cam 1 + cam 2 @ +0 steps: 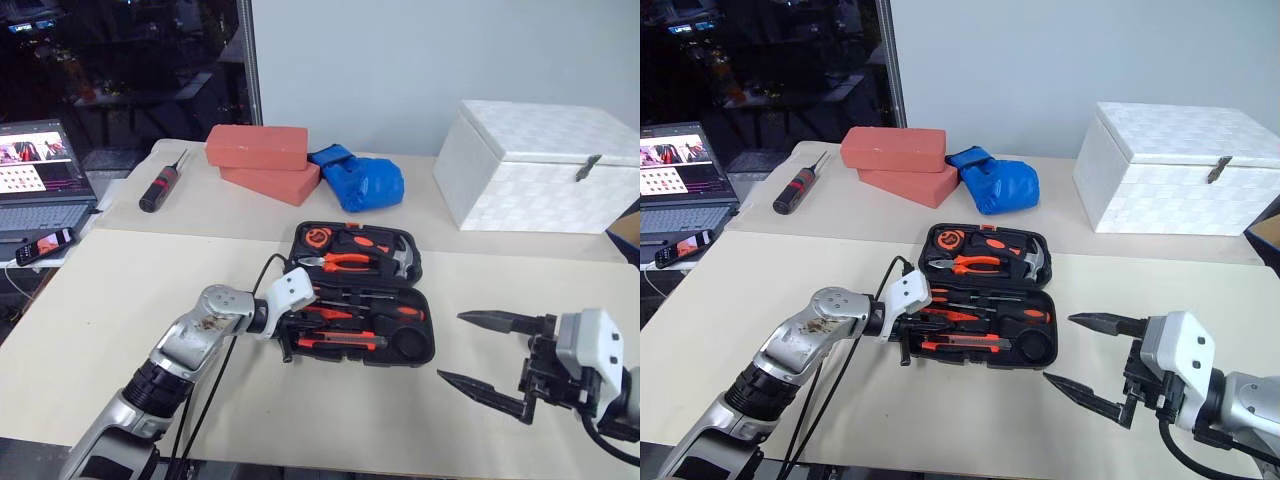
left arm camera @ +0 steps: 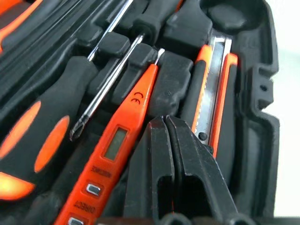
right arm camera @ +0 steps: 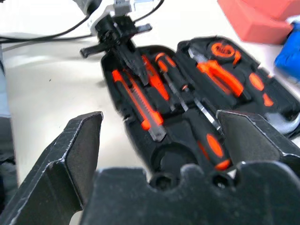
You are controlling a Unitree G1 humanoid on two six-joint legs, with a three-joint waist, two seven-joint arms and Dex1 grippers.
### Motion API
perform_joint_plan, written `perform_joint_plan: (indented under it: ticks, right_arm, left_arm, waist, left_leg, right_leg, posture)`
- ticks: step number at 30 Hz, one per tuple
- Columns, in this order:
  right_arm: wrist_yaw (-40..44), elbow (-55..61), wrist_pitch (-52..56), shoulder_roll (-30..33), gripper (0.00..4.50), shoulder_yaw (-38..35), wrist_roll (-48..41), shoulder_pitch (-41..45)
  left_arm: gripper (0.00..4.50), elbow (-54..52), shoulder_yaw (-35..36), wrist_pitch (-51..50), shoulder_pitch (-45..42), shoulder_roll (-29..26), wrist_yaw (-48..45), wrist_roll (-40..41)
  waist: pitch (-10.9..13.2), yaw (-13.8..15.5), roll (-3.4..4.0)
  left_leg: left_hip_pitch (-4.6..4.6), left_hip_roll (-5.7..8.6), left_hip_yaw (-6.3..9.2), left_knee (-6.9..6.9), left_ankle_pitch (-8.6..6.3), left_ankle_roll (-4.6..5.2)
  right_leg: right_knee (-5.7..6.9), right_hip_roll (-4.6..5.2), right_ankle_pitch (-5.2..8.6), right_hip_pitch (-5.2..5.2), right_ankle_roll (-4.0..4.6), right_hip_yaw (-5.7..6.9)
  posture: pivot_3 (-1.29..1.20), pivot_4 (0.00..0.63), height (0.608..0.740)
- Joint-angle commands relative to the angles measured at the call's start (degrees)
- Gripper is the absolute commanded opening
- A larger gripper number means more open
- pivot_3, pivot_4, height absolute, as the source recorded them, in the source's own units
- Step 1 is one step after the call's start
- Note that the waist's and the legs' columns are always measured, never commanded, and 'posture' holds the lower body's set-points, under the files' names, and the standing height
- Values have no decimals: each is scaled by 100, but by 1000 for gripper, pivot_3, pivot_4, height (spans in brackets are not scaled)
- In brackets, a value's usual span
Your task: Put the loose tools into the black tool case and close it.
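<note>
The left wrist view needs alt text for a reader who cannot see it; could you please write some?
The left tool, its fingers shut, points into the open black tool case between a slim orange driver and an orange-black utility knife. A black-and-orange-handled screwdriver lies beside the driver.

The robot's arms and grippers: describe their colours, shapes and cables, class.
Both arms are silver-grey metal with black joints. The left arm has a scuffed, rounded joint and black cables running alongside. Each wrist carries a white block. The left gripper and right gripper each have two black, tapering, pointed fingers.
</note>
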State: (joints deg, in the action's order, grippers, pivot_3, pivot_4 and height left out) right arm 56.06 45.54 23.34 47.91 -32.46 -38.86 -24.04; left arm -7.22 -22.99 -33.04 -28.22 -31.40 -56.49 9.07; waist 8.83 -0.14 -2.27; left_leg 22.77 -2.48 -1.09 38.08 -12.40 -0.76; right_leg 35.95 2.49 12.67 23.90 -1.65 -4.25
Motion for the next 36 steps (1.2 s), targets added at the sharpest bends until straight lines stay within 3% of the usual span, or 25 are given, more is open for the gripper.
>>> perform_joint_plan:
  ticks: [1, 5, 8, 11, 13, 14, 22, 27, 28, 30, 36]
  right_arm:
    - [-27, 148, -18, -20, 4500, -305, -34, -125]
    - [-404, 127, -42, -259, 4500, -510, 199, -286]
    - [-823, 60, 352, -279, 4500, -638, 444, -449]
    - [-908, -85, 515, -264, 4500, -898, 555, -614]
    - [-1474, -211, 1010, 117, 4500, -660, 1363, -583]
    - [-1576, -332, 1091, 220, 4500, -644, 1627, -625]
    - [-1542, -1778, 2241, 871, 4500, 273, 1673, 331]
    - [-1699, -2618, 2781, 1016, 4500, 831, 1818, 1065]
    - [-1723, -2785, 2855, 1035, 4090, 955, 1856, 1220]
    - [-1750, -3116, 2815, 1075, 3740, 1165, 2000, 1460]
    - [-1537, -3652, 2400, 1149, 1538, 1575, 2227, 1840]
  left_arm:
    - [117, 316, -202, 596, 200, 36, 6, -267]
    - [117, -209, 882, 785, 280, 466, -115, 897]
    - [117, -670, 1470, 323, 265, 279, -461, 1705]
    - [872, -1077, 1726, -206, 158, 103, -546, 2291]
    - [1446, -1191, 1809, -420, 72, -137, -755, 2533]
    - [1993, -1316, 1776, -515, 63, -163, -740, 2610]
    - [4458, -1796, 1525, -863, -65, -102, -632, 2957]
    - [4458, -1780, 1406, -802, -123, -66, -584, 2948]
    - [4500, -1775, 1381, -765, -117, -65, -579, 2925]
    - [4500, -1787, 1352, -733, -103, -55, -546, 2912]
    - [4500, -1749, 1368, -665, -52, -85, -470, 2896]
  waist:
    - [-7, 3, 5]
    - [-7, 7, 4]
    - [0, 2, -7]
    - [-2, -8, -1]
    - [-2, -11, -1]
    - [-1, -28, -1]
    - [5, -72, -11]
    - [6, -79, -11]
    - [6, -93, -11]
    - [7, -86, -12]
    - [8, -72, -9]
  left_leg:
    - [-2, 0, -1, 0, 0, 0]
    - [6, -1, 0, 0, 0, 0]
    - [40, -5, 1, 0, 2, -1]
    - [43, -5, 1, -1, 2, -1]
    - [43, -4, 5, -2, 1, -1]
    - [42, -4, 4, -2, 1, -1]
    - [37, 6, 4, 4, 3, -1]
    - [42, 5, 10, 3, 3, 0]
    - [41, 5, 9, 3, 3, 0]
    - [42, 8, 7, 3, 3, 0]
    - [42, 8, 9, 3, 3, 0]
  right_leg:
    - [0, 0, 0, -1, 1, 0]
    - [2, 0, 1, 6, 2, 0]
    - [4, -1, 0, 38, 2, 4]
    - [7, -2, 4, 39, -4, 6]
    - [6, -2, 8, 38, -8, 8]
    - [6, -2, 9, 37, -7, 7]
    - [0, 2, 9, 26, -4, -3]
    - [6, -4, 11, 33, -2, -1]
    - [3, -5, 11, 32, -3, -3]
    - [1, -3, 11, 31, -4, -7]
    - [3, -4, 11, 33, -5, -5]
  posture:
    - [0, 150, 740]
    - [0, 150, 740]
    - [0, 150, 740]
    - [0, 150, 740]
    - [0, 150, 740]
    - [0, 150, 740]
    - [0, 150, 740]
    - [0, 150, 740]
    - [0, 150, 740]
    - [0, 150, 740]
    - [0, 150, 740]
